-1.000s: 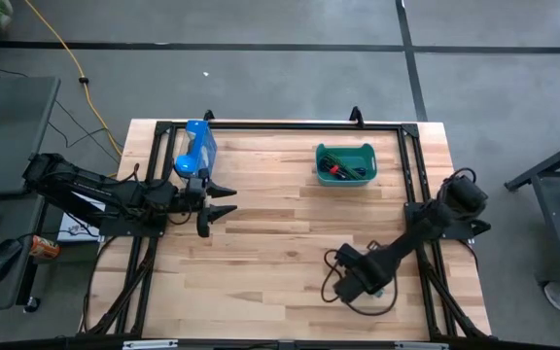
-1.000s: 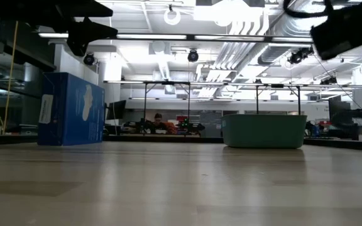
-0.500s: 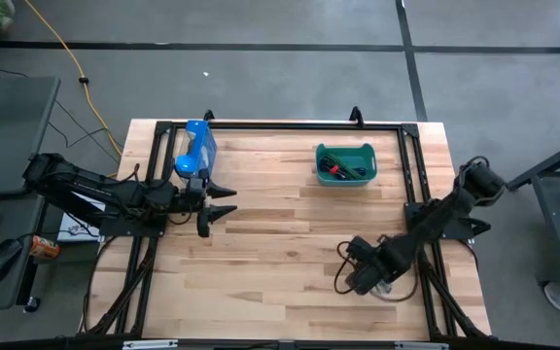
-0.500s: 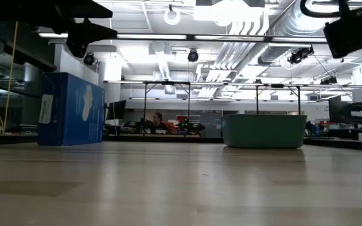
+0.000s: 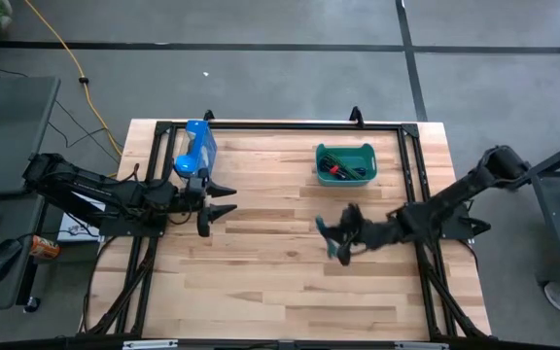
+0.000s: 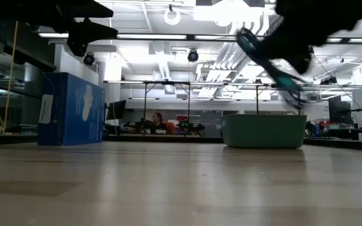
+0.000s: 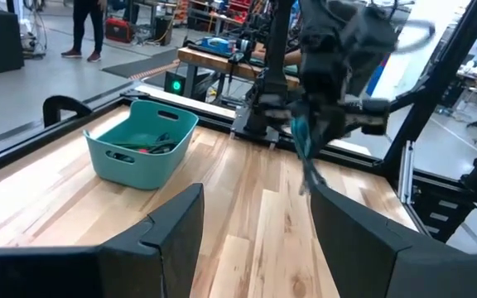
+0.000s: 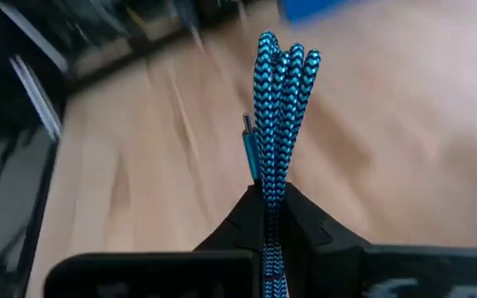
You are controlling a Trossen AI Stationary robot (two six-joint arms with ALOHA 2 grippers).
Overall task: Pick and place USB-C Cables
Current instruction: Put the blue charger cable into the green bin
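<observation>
The teal USB-C cable (image 8: 276, 116), a folded braided bundle in teal and black, is clamped between the fingers of the right gripper (image 8: 267, 199), its looped end standing out past the fingertips with a plug visible alongside the strands. In the high view the right gripper (image 5: 336, 236) is held above the tabletop, right of centre and nearer the front than the teal plastic bin (image 5: 344, 163); the cable itself is blurred there but visible at the fingertips. In the low view the cable (image 6: 266, 63) is carried well clear of the wood, appearing directly above the bin (image 6: 264, 130). The bin sits near the table's rear edge, right of the middle, and already holds other cables — a red-and-black one (image 5: 334, 171) and a green one (image 5: 339, 157) can be made out; anything further is too small to tell. Between the gripper and the bin lies bare wood with nothing on it. The left gripper (image 5: 217, 197) waits over the left part of the table, jaws apart, just in front of the bright blue box (image 5: 195, 148), which stands close to the rear left corner. The wooden table (image 5: 261, 272) is bordered by a black frame along its edges — the front half and the centre are open board. In the room beyond the table, a person (image 6: 157, 121) sits at a distant bench.
</observation>
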